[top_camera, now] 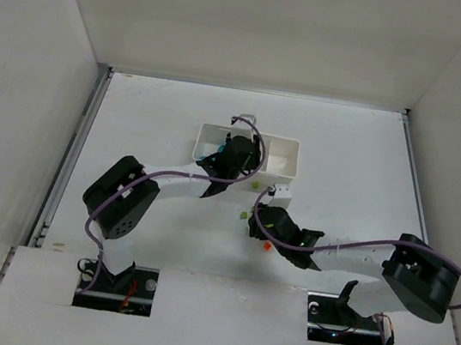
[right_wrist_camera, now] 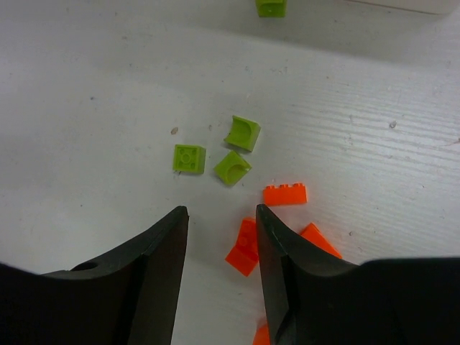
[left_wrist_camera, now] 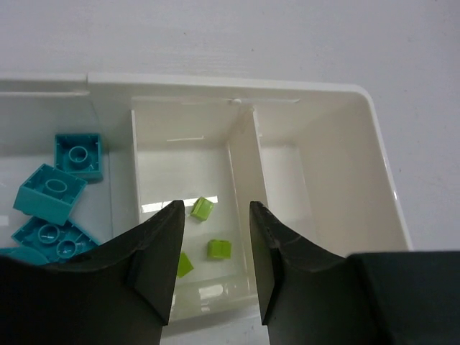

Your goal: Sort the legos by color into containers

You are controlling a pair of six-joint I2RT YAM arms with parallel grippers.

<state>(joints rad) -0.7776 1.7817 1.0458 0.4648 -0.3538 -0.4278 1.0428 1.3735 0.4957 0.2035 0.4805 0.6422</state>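
My left pincer [left_wrist_camera: 215, 215] hangs open and empty over the middle compartment of the white tray [left_wrist_camera: 381, 180], where lime-green bricks [left_wrist_camera: 202, 208] lie; teal bricks [left_wrist_camera: 50, 192] sit in the left one. My right pincer [right_wrist_camera: 221, 215], also open, hovers over loose lime bricks [right_wrist_camera: 189, 159] and orange bricks [right_wrist_camera: 285, 194] on the table. Next, I judge, it must drop and pinch one squarely.

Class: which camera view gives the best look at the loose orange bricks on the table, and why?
The right wrist view: the orange bricks lie close up by the right gripper, their shapes clear. The top external view shows them only as a tiny orange speck near that gripper; the left wrist view shows none.
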